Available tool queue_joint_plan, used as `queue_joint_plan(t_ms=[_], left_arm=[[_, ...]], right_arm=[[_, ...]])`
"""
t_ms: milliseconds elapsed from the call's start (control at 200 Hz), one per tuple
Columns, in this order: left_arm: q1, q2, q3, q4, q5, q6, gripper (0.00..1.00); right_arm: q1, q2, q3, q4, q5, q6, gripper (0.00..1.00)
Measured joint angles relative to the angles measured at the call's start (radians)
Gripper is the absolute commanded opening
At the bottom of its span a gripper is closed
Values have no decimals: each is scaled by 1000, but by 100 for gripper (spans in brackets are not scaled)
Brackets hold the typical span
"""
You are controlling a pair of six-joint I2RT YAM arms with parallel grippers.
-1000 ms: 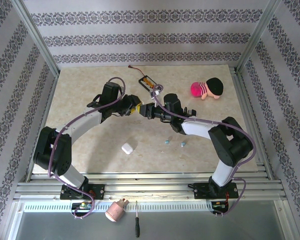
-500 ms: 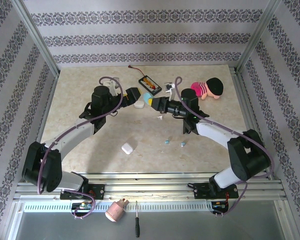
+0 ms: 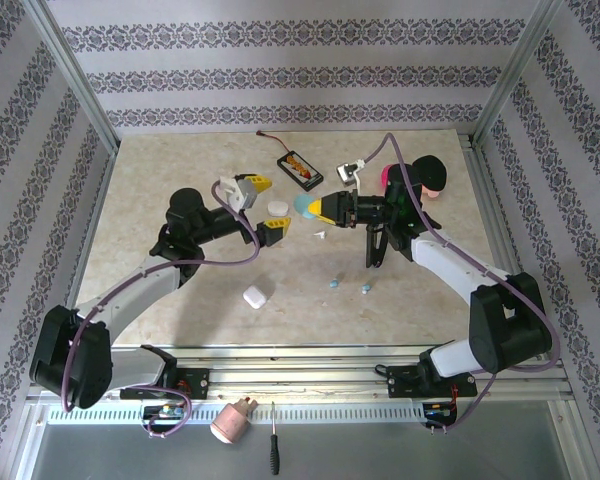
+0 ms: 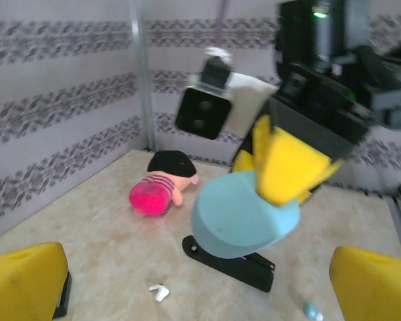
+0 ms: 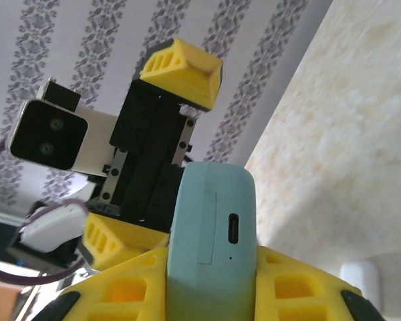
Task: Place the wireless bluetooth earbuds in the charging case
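The left gripper (image 3: 265, 207) has just sprung wide open and drawn back, its fingers empty, leaving the light-blue charging case (image 3: 304, 206) clamped in the right gripper (image 3: 318, 208) alone, held above the table (image 3: 180, 150). The handover looks finished, yet the lid seems shut and no bud is seated. From the case, the light-blue earbuds (image 3: 333, 284) lie at 5 o'clock and a white earbud (image 3: 320, 236) at 6. A white case (image 3: 277, 208) sits at 9 o'clock, below the left fingers' gap and likeliest to obstruct; the doll (image 3: 420, 178) at 2 lies off the path
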Motion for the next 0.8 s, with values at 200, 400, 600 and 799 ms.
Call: queue_joint_plan(t_ms=[200, 400, 600, 799], left_arm=[[-27, -13, 31, -120, 158, 197, 97], [-32, -13, 92, -232, 235, 314, 91], [-32, 9, 114, -300, 275, 378, 75], [-32, 26, 129, -335, 285, 404, 56]], right_arm=[[19, -3, 11, -15, -92, 63, 11], [88, -2, 37, -22, -126, 86, 11], [113, 0, 60, -22, -130, 89, 11], [113, 1, 64, -24, -132, 89, 12]])
